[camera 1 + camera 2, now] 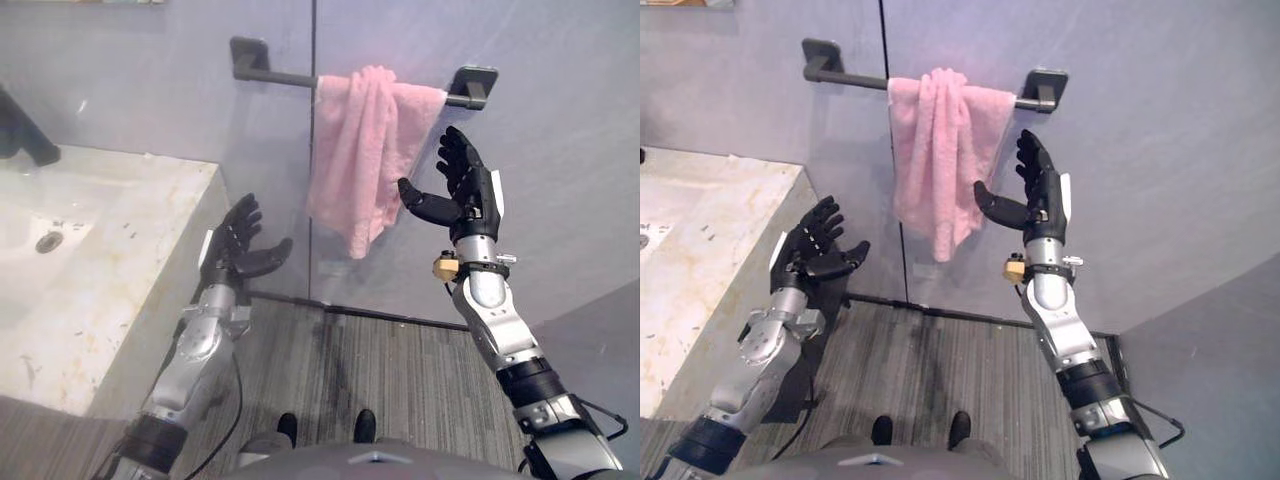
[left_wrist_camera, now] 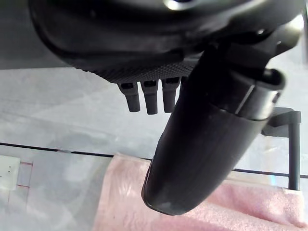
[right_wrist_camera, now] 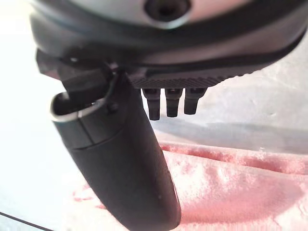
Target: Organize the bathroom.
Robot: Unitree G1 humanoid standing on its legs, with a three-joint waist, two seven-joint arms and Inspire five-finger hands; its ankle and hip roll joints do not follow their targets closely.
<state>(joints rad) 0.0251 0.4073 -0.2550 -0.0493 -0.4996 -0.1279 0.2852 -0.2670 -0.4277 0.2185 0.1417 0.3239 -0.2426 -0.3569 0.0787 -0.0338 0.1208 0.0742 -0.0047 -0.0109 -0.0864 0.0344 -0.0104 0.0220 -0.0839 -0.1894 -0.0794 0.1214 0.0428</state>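
A pink towel (image 1: 360, 150) hangs bunched over a dark wall rail (image 1: 285, 77), drooping to one side. My right hand (image 1: 462, 185) is raised open just right of the towel's lower part, palm toward it, not touching. The towel (image 3: 231, 187) lies past its fingers (image 3: 173, 102) in the right wrist view. My left hand (image 1: 235, 245) is open lower down, left of the towel, beside the counter's corner, holding nothing. The towel (image 2: 120, 192) and the rail bracket (image 2: 288, 139) show beyond its thumb in the left wrist view.
A pale marble counter (image 1: 110, 290) with a sunken sink and drain (image 1: 48, 241) stands at the left. A grey tiled wall (image 1: 560, 150) is straight ahead. Grey striped carpet (image 1: 380, 370) runs below.
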